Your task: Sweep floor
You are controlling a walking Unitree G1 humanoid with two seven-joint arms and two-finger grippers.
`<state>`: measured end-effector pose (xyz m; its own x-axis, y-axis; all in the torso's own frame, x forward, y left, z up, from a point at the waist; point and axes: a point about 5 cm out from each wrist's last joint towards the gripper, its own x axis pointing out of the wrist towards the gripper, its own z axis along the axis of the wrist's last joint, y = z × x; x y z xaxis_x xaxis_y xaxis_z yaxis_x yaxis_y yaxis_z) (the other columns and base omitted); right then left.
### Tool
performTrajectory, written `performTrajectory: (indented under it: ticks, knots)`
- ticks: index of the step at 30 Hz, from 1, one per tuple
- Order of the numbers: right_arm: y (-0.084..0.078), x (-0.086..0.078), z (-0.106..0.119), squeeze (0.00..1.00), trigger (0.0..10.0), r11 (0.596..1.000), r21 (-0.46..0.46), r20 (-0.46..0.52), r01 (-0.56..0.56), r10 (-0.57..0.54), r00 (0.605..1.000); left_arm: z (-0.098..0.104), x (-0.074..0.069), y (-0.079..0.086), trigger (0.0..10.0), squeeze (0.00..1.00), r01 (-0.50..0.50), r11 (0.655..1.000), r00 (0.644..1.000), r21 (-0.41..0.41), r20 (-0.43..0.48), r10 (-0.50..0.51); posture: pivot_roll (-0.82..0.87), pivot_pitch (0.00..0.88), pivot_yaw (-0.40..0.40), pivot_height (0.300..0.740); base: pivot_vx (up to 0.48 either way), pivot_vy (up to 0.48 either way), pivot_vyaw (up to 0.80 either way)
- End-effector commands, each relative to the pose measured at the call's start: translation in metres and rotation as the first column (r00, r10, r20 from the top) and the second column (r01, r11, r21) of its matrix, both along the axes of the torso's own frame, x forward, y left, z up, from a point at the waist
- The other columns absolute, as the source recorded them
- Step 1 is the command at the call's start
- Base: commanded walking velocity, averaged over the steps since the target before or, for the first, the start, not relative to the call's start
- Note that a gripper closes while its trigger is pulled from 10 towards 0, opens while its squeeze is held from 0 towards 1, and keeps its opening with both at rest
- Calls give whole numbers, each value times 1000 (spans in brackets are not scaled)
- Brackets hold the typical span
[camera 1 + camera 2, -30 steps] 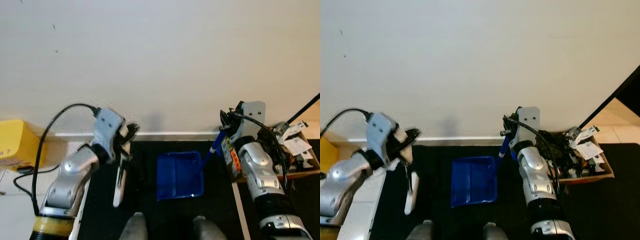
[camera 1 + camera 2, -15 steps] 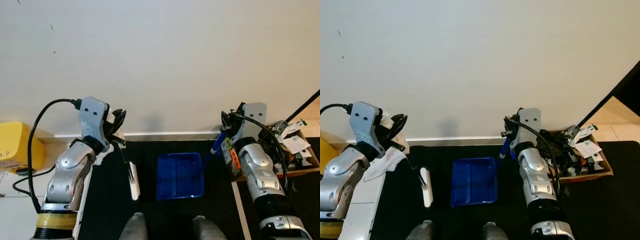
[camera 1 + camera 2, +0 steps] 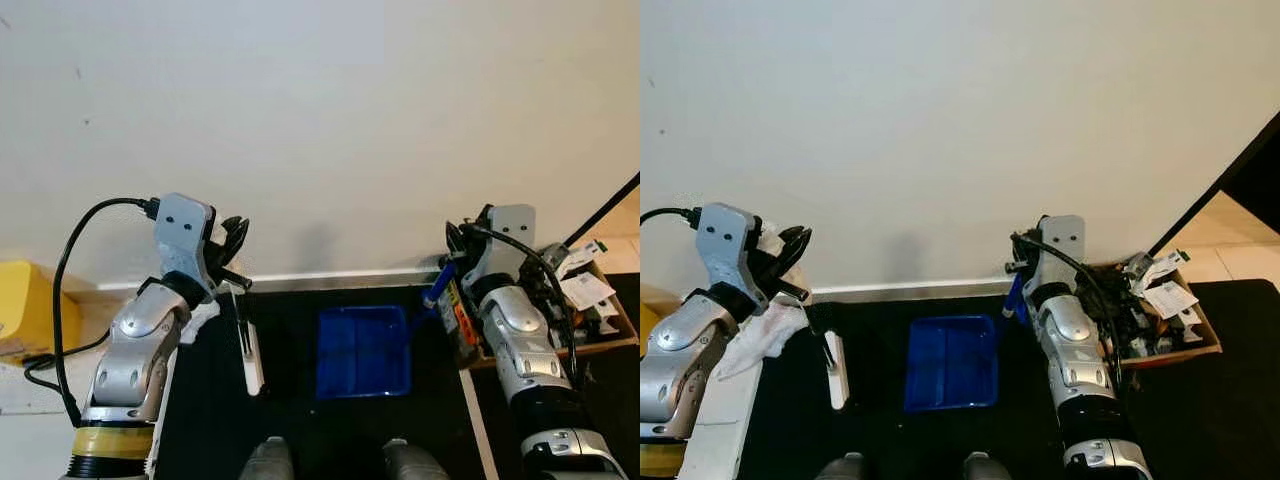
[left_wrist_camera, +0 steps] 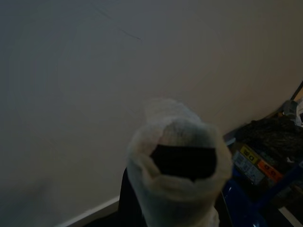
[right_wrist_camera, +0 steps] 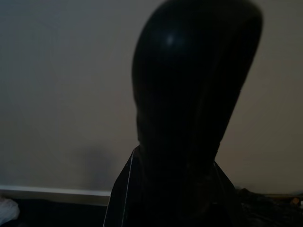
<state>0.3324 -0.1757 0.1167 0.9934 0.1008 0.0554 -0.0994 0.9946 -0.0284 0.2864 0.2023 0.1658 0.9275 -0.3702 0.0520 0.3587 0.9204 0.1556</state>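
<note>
One cluttered cardboard box [image 3: 598, 322] beside dustpan [image 3: 363, 352].

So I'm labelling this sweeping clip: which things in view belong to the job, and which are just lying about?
Part of the sweeping:
- white brush, held by the left gripper
- blue dustpan, its handle at the right gripper

Just lying about:
- cardboard box of clutter
- yellow container
- white cloth

A plain off-white wall [image 3: 330, 120] is filling the background beyond both grippers. An open brown cardboard box [image 3: 1160, 330] of papers and dark clutter is sitting just outside the right gripper, and a yellow container [image 3: 25, 305] is sitting well outside the left gripper.
</note>
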Motion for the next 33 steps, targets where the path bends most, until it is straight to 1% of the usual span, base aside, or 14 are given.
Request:
performTrajectory:
  ticks: [1,23,33]
  knots:
    - [-3,1,5,0,10000,1000,0,32,6,-6,999,2,1,-1,10000,0,-4,1000,1000,5,22,4,158,138,-28,740,446,0,0]
    - [0,2,6,0,10000,1000,-3,33,-9,9,999,0,0,1,10000,0,-17,1000,1000,8,24,16,157,131,-34,740,441,0,0]
    - [0,1,4,0,10000,1000,-5,28,-12,12,1000,-1,-2,3,10000,0,-7,1000,1000,15,14,7,156,136,-32,740,30,0,0]
